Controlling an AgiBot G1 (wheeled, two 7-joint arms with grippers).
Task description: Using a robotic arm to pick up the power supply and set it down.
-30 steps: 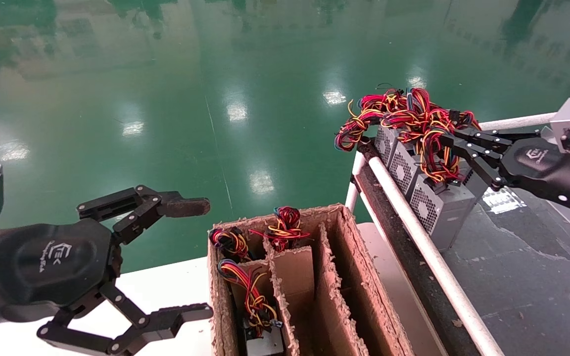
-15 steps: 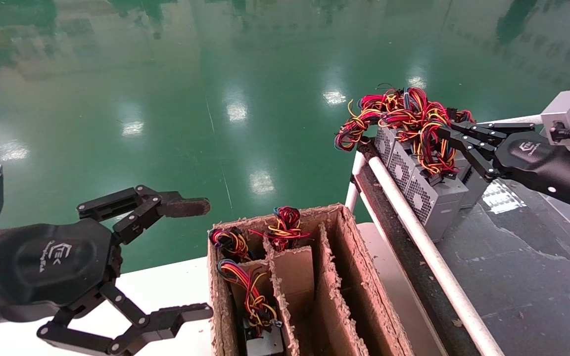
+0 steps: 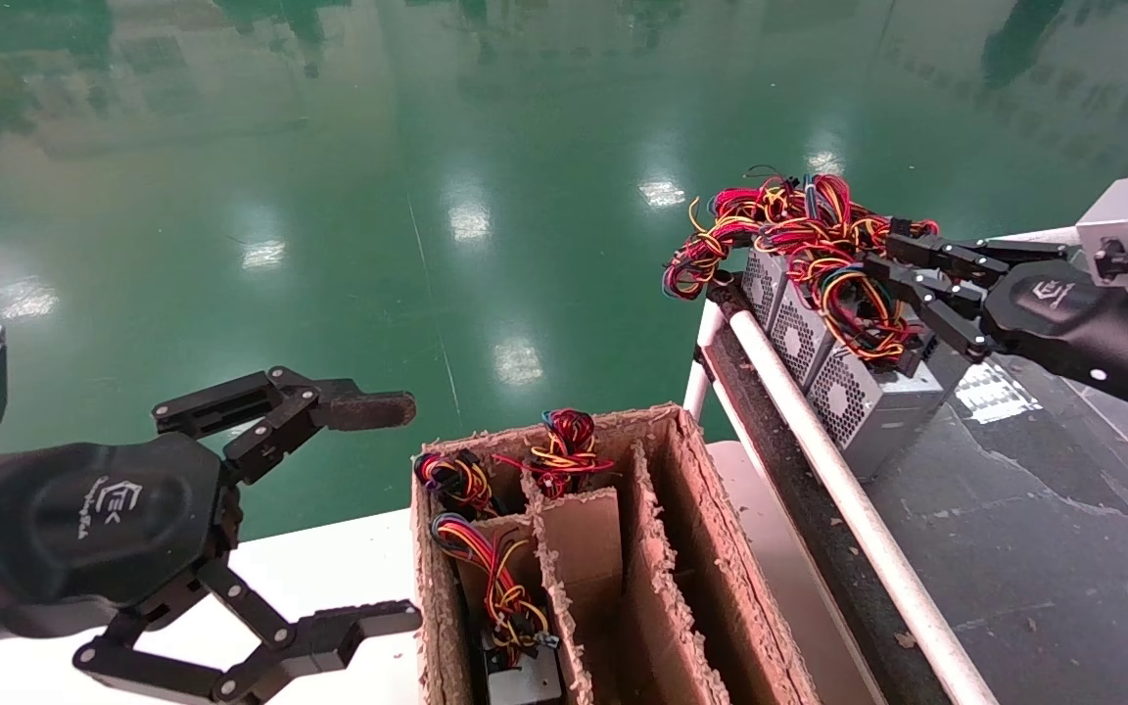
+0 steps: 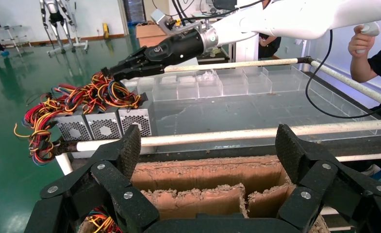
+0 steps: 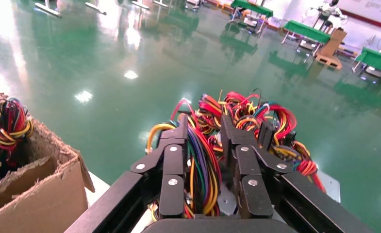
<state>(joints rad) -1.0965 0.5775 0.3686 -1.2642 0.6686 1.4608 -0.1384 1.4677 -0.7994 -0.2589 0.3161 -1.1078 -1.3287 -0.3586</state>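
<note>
The right gripper (image 3: 902, 294), a black claw with jointed fingers on a shiny grey wrist, is reaching over a row of small grey metal boxes with holey fronts. It is letting go of the bunch of red, yellow, black and blue wires (image 5: 203, 165) on the nearest box, the power supply (image 3: 868, 401). In the right wrist view the wires are running between the two black fingers (image 5: 171, 170), which are sitting close together around them. The power supply is sitting on the dark grey table top (image 3: 1034, 548), touching the next grey box in the row and just beside the long white rail (image 3: 848, 499). I cannot tell if it is off the table at all; it looks like it is resting there and leaning a little. So I think the grabbing part is not done, and the lifting, carrying and setting down are not done yet. The brown cardboard box with divider walls (image 3: 662, 529) is sitting near, on the other side of the white rail. It is already holding other wire bunches on its left side, and its right slots are looking free. The left gripper (image 3: 398, 509), another black claw, is hanging wide open and holding nothing, just beside the cardboard box.
</note>
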